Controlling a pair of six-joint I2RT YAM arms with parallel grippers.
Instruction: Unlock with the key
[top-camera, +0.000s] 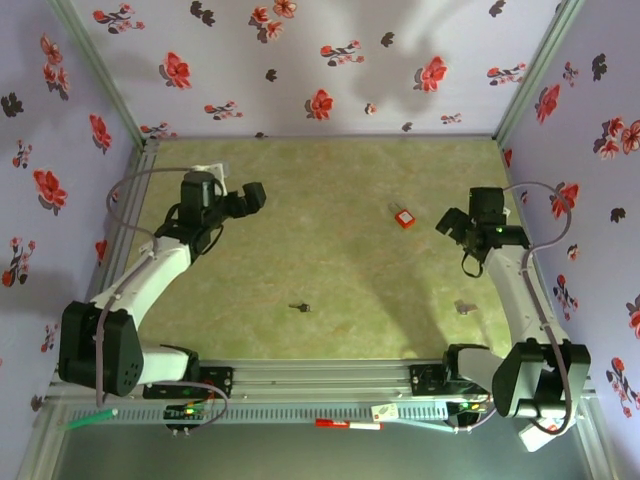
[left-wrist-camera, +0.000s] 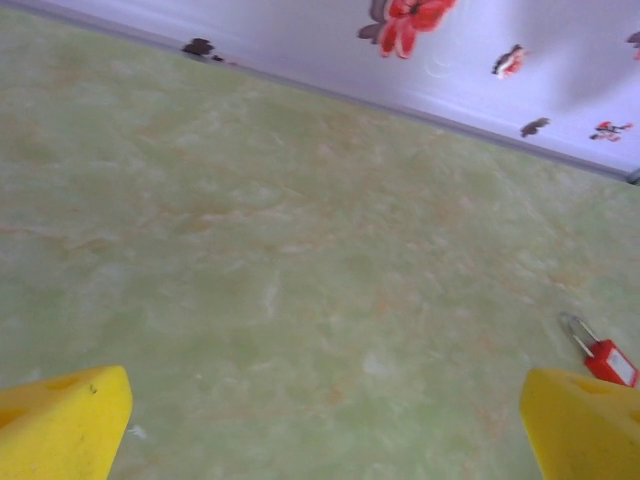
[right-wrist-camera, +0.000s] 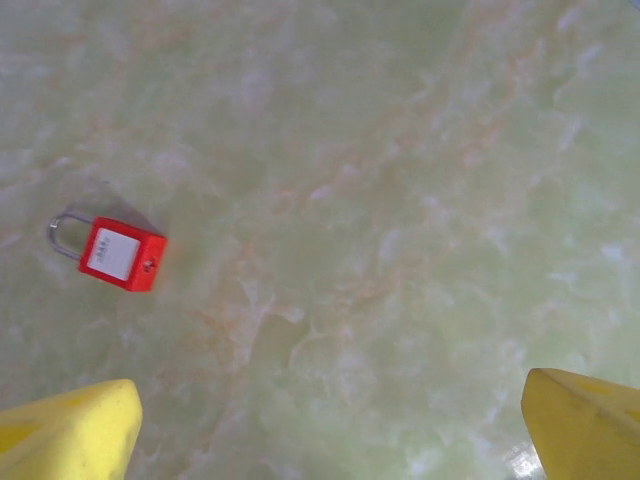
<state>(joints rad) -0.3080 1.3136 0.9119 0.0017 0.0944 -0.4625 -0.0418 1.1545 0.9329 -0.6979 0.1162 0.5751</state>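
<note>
Nearest you, on the rail by the arm bases, lie a red stick (top-camera: 348, 425) and a green one (top-camera: 90, 419), both too small to identify. Next out, the key (top-camera: 298, 306) lies flat on the bench (top-camera: 350, 290), about midway between the 2 arms and well apart from both grippers. It reads as a tiny dark speck. Its long axis runs roughly left to right, but you cannot tell which end is the head.

Farther out, the left gripper (top-camera: 254, 194) hangs released above bare bench. In its wrist view the 2 yellow fingertips (left-wrist-camera: 60, 422) sit far apart, cropped by the lower corners, with nothing between them. The right gripper (top-camera: 447, 224) is also spread wide and empty, its fingertips (right-wrist-camera: 70, 430) cropped too.

The red padlock (top-camera: 403, 218) lies just left of the right gripper, label up, with its wire shackle pointing toward the far wall. In the left wrist view its body almost reaches the frame edge.
</note>
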